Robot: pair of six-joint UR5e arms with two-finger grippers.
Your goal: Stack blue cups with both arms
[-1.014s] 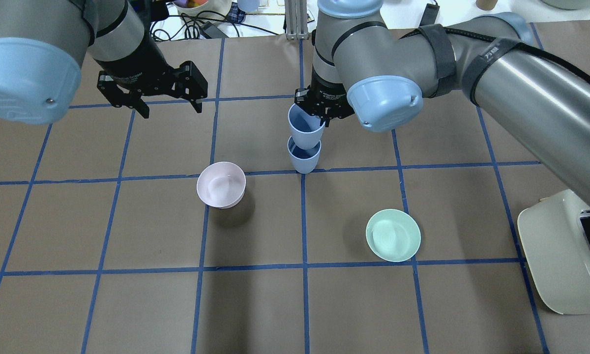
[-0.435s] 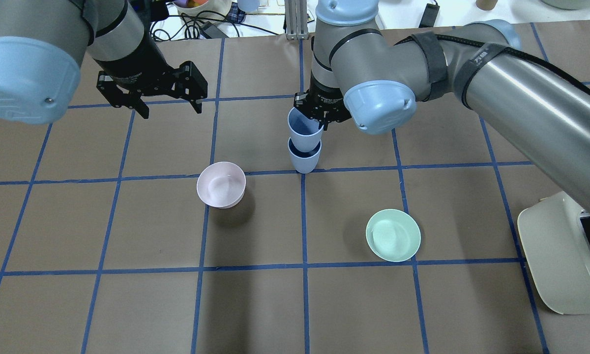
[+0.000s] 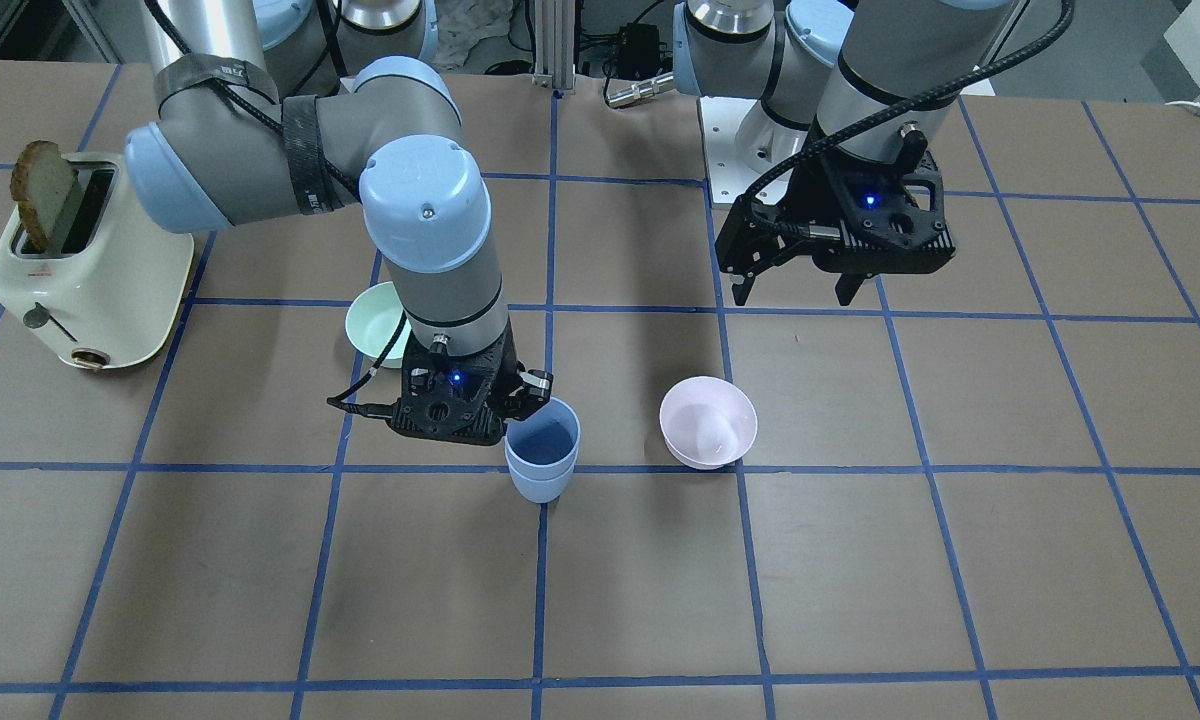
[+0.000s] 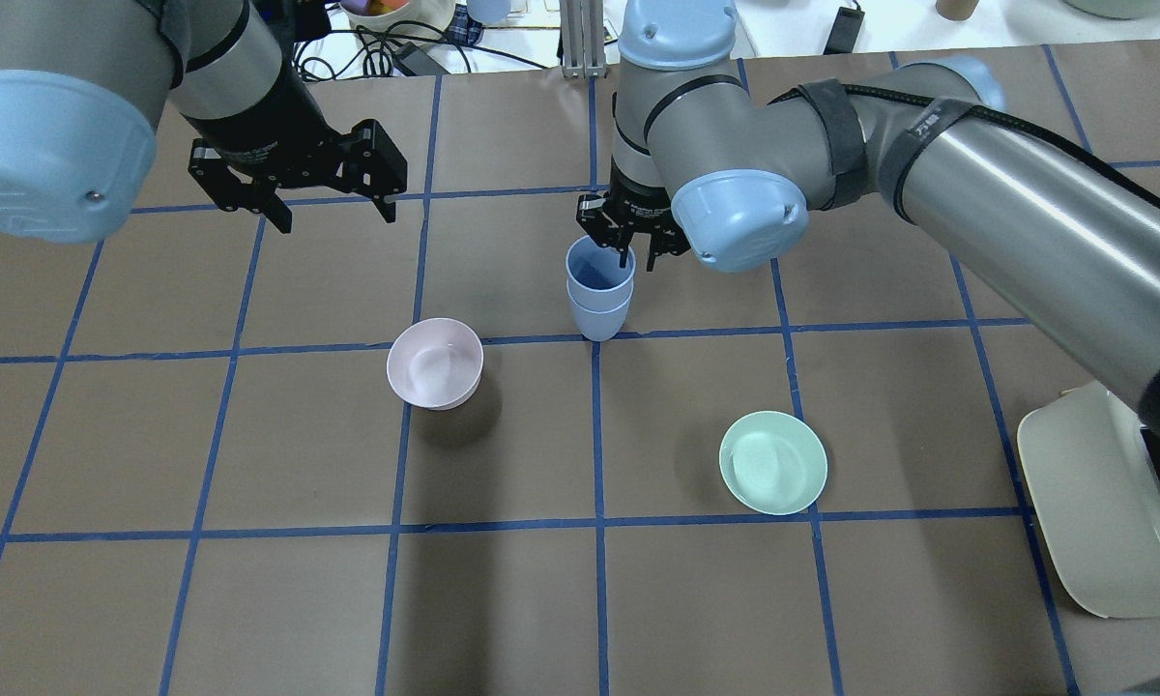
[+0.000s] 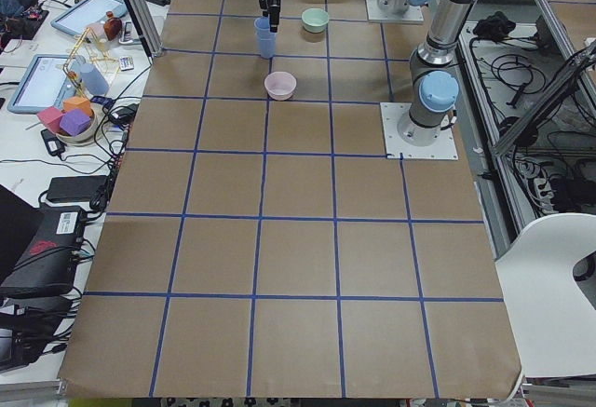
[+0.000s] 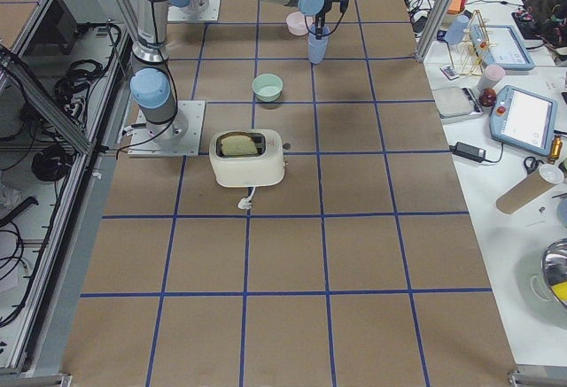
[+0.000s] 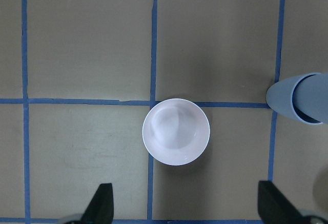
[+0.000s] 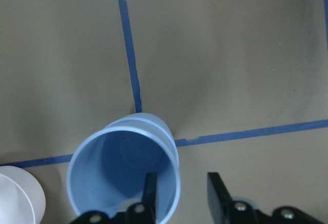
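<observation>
The two blue cups stand nested near the table's middle: the upper cup (image 4: pixel 599 269) sits inside the lower cup (image 4: pixel 599 321). They also show in the front view (image 3: pixel 542 440) and at the right edge of the left wrist view (image 7: pixel 300 98). My right gripper (image 4: pixel 635 258) straddles the upper cup's far rim. In the right wrist view one finger (image 8: pixel 150 193) is inside the cup (image 8: pixel 123 172), and the other is outside, with a gap to the wall. It is open. My left gripper (image 4: pixel 333 215) hangs open and empty above the table at the back left.
A pale pink bowl (image 4: pixel 435 362) sits left of the cups, below my left gripper (image 7: pixel 187 208). A mint-green bowl (image 4: pixel 773 462) sits at the front right. A cream toaster (image 3: pixel 80 260) with a slice of bread stands at the table's right edge.
My right gripper came down with the upper cup, which now sits deep inside the lower cup. Its fingers have parted from the cup wall. The left arm has not moved.
</observation>
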